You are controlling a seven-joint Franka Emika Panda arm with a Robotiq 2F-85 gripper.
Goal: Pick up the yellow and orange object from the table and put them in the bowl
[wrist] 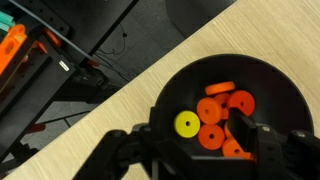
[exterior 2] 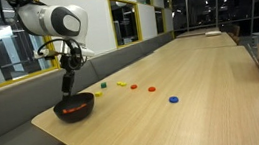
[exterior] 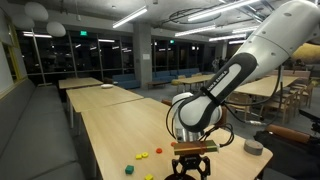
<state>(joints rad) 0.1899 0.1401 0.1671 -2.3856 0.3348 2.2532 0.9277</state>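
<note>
One bowl (exterior 2: pixel 75 115), two cubes (exterior 2: pixel 102 85), one blue disc (exterior 2: pixel 174 100)

A black round bowl (exterior 2: pixel 75 114) stands under the gripper (exterior 2: pixel 69 94); a small green cube (exterior 2: pixel 102 86), a yellow cube, two yellow discs, two red discs (exterior 2: pixel 152 88) and a blue disc (exterior 2: pixel 174 100) dot the otherwise open pale wooden table (exterior 2: pixel 221 76).

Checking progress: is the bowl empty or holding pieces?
Not empty. In the wrist view the bowl holds one yellow piece among several orange pieces.

Exteriors share table (exterior 2: pixel 211 82), wrist close above bowl (wrist: pixel 268 76)
</note>
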